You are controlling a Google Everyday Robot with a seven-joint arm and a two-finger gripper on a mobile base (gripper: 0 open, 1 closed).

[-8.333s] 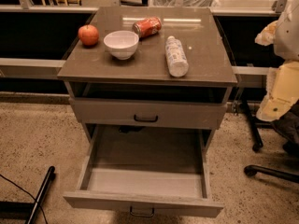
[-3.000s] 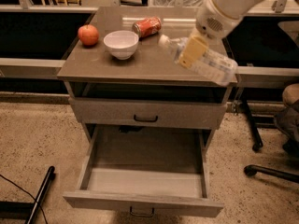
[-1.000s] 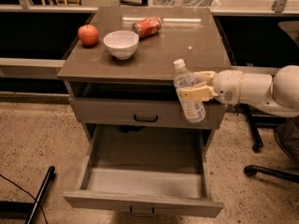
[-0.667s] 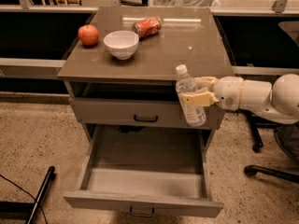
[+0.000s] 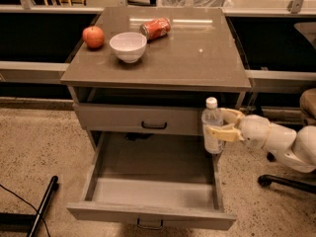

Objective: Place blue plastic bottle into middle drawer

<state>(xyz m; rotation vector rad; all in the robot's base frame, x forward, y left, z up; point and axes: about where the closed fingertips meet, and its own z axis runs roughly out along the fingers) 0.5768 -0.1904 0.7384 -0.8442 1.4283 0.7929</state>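
The blue plastic bottle [image 5: 213, 127], translucent with a white cap, stands upright in my gripper [image 5: 218, 125], which is shut on its body. The white arm [image 5: 281, 142] reaches in from the right. The bottle hangs over the right rear part of the middle drawer [image 5: 153, 181], which is pulled wide open and has nothing in it. The bottle sits in front of the right end of the closed upper drawer [image 5: 140, 120].
On the cabinet top [image 5: 197, 58] are a red apple [image 5: 93, 36], a white bowl [image 5: 128, 46] and a red soda can [image 5: 155, 28] lying on its side. A black bar [image 5: 42, 206] lies on the floor at lower left. A chair base [image 5: 286, 180] stands at right.
The bottle was lifted off the cabinet top and carried forward and down. Over the last second it has sunk lower and slightly right, now level with the upper drawer front above the open drawer.
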